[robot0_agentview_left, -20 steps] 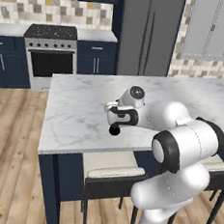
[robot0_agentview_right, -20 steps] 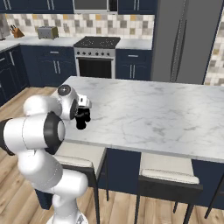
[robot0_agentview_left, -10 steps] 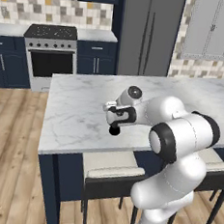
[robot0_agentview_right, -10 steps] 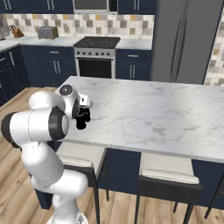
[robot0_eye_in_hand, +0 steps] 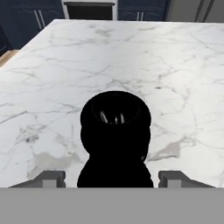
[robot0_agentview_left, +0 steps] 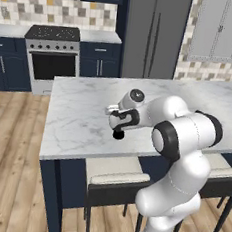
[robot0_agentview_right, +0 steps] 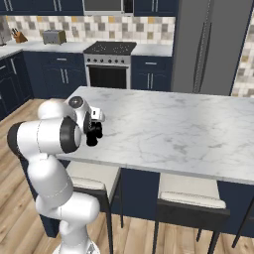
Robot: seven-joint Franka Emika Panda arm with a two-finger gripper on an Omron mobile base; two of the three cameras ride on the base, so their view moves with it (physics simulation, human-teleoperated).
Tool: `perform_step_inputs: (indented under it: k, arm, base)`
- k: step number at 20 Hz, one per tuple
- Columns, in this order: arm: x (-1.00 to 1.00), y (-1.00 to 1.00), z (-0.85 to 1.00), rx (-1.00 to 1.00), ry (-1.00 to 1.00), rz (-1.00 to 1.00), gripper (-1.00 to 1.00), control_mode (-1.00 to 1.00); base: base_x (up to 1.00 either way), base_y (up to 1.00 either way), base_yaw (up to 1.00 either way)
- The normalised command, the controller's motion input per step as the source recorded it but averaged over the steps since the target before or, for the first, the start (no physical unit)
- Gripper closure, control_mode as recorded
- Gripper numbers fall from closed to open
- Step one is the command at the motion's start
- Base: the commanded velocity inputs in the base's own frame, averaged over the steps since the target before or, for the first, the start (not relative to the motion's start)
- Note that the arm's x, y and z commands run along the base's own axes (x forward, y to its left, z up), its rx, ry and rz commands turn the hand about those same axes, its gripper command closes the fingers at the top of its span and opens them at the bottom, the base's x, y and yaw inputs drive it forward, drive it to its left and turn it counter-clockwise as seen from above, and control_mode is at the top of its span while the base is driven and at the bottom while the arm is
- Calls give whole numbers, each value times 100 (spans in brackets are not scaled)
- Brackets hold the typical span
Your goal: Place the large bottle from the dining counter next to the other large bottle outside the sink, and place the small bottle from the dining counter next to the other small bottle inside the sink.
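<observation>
The gripper (robot0_eye_in_hand: 112, 178) is low over the dining counter (robot0_eye_in_hand: 175, 65). Its two fingers (robot0_eye_in_hand: 54, 178) stand one on each side of a black bottle (robot0_eye_in_hand: 116, 131). A thin strip of white counter shows between each finger and the bottle, so the gripper is open and has no hold on anything. The gap on one side is very thin.

The black bottle sits right between the fingers, on the counter. In the hand view it looks like a round, shiny black top with a wider dark body under it. It is hard to tell if this is the large bottle or the small one, because no label shows.

In the left base view the gripper (robot0_agentview_left: 118, 126) points down at the bottle (robot0_agentview_left: 118, 135), which looks like a small dark blob just under it. In the right base view the gripper (robot0_agentview_right: 94, 133) and the bottle (robot0_agentview_right: 92, 140) are close to the near edge of the counter (robot0_agentview_right: 173, 119).

Past the gripper, the white counter (robot0_agentview_left: 78, 114) with grey lines goes on a long way, flat and wide.

Under the near edge of the counter, below the gripper, stand stools (robot0_agentview_right: 188, 196) with pale seats.

Far beyond the gripper, across the wooden floor, is a stove (robot0_agentview_left: 51, 51) with a dark oven door. Next to it is a tall grey fridge (robot0_agentview_left: 151, 36). A toaster (robot0_agentview_right: 53, 36) sits on the far worktop.
</observation>
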Motion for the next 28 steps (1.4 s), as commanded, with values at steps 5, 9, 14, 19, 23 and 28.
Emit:
perform_step_inputs:
  k: [5, 9, 14, 19, 23, 28]
  arm:
    - [5, 6, -4, 0, 0, 1, 100, -100]
    - [-3, 0, 0, 0, -3, 4, 100, -100]
    - [-9, 0, 8, 1, -6, 3, 100, -100]
    - [0, 0, 27, 6, -4, 0, 100, -100]
    - [0, -4, 17, 11, -1, 0, 100, -100]
    - [0, 0, 0, 8, 0, 1, 100, -100]
  base:
    - [0, 0, 0]
    - [0, 0, 0]
    - [0, 0, 0]
    - [0, 0, 0]
    - [0, 0, 0]
    - [0, 0, 0]
